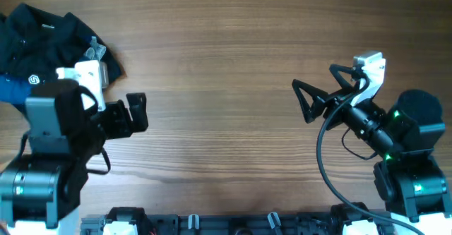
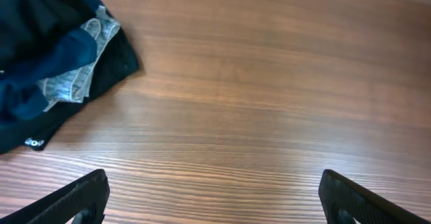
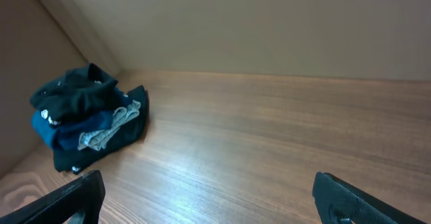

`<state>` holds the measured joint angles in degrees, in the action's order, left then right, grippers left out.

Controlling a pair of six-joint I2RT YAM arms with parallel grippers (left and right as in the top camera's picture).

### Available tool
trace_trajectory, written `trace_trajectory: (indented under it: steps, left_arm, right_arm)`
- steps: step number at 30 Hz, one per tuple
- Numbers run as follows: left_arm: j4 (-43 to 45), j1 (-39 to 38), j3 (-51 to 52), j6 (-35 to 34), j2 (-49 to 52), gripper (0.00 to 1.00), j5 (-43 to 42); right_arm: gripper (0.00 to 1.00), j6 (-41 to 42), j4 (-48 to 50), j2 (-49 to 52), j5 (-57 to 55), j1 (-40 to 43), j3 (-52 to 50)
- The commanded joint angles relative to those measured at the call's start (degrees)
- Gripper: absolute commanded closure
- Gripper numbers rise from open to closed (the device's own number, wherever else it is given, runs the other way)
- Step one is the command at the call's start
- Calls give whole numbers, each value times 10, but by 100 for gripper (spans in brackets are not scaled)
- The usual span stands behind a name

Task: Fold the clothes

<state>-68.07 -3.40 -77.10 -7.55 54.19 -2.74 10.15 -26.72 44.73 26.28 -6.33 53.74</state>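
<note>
A heap of dark clothes [image 1: 49, 37], black and blue with a grey piece, lies at the table's far left corner. It also shows in the left wrist view [image 2: 54, 56] and in the right wrist view [image 3: 87, 120]. My left gripper [image 1: 138, 112] is open and empty, right of the heap and nearer the front edge. My right gripper [image 1: 305, 98] is open and empty on the right side of the table, pointing left toward the heap. Neither gripper touches any cloth.
The wooden table [image 1: 226, 65] stretches between the two grippers. The arm bases stand at the front left and front right corners. A plain wall rises behind the table in the right wrist view.
</note>
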Motion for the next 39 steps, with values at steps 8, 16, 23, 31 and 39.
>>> trace_trajectory:
  steps: [8,16,23,31,39]
  left_arm:
    - [1,-6,0,9,21,0,33]
    - [1,-6,0,9,22,0,33]
    - [1,-6,0,9,22,0,33]
    - [1,-6,0,9,22,0,33]
    - [1,-6,0,9,22,0,33]
  right_arm:
    - [0,40,-13,65,-7,-1,0]
    - [0,-43,82,95,-32,-1,-12]
    - [0,-144,226,-80,-86,-1,-177]
    - [0,-36,306,-348,-174,37,-418]
    - [0,-37,331,-446,-62,104,-535]
